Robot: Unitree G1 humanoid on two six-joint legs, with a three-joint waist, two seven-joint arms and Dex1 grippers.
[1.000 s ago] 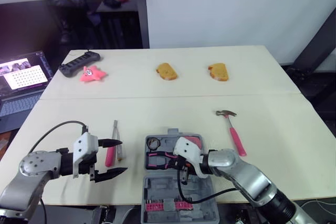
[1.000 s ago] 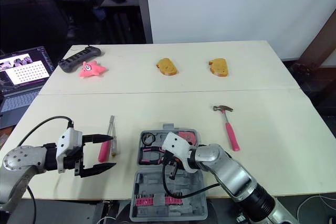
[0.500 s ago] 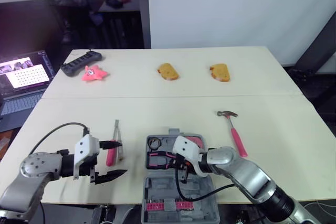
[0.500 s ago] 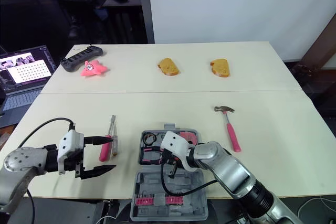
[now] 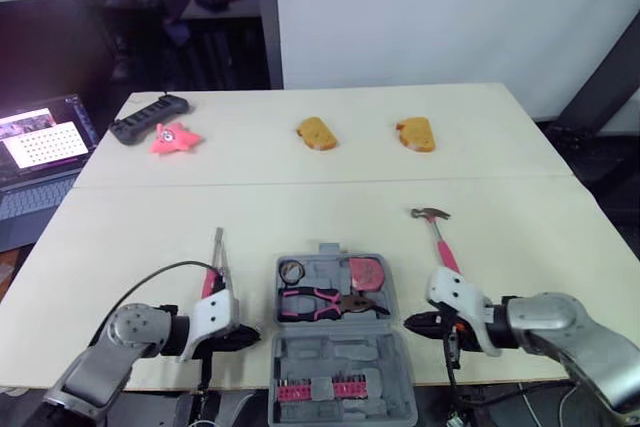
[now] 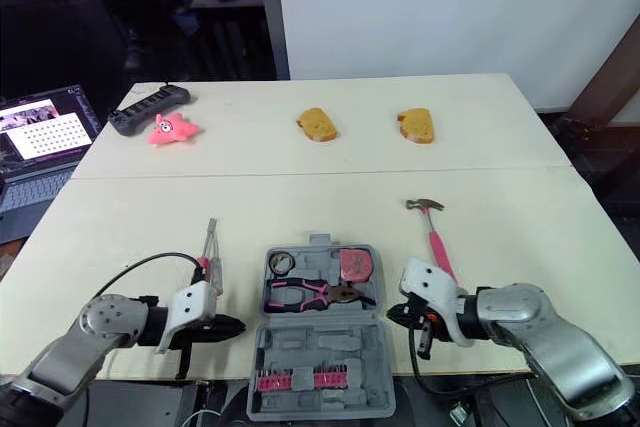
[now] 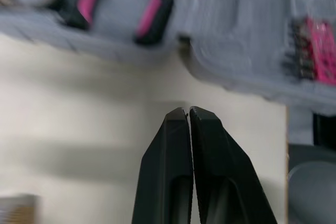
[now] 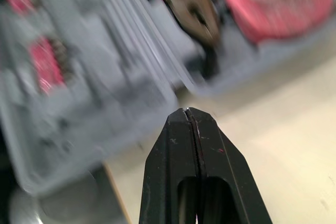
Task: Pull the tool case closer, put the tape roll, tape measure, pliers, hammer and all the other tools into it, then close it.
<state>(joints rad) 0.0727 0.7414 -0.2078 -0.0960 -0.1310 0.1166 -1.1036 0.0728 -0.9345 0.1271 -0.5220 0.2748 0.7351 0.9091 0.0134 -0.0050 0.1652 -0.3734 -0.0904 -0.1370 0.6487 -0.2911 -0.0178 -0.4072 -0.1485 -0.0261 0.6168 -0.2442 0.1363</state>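
At the worktop's [image 5: 300,209] near edge: tool case [image 5: 340,362], lid open, pliers [image 5: 320,299] inside. Left tool [image 5: 252,333], fingers pressed together, just beside its left wall. Right tool [image 5: 410,322], fingers likewise together, beside its right wall. Hammer [image 5: 444,252] beyond, outside case.

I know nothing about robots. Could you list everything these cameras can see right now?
tool case: one, grey, open, near table edge, centre
pliers: one, pink-black handles, in case
tape measure: one, pink, in case
tape roll: one, black, in case
hammer: one, pink handle, right of case
slim hand tools: two, one pink-handled, left of case
bread-like pieces: two, orange-brown, far side
star toy: one, pink, far left
black device: one, beside toy
laptop: one, open, beyond table's left
table: cream
left gripper: black, shut
right gripper: black, shut
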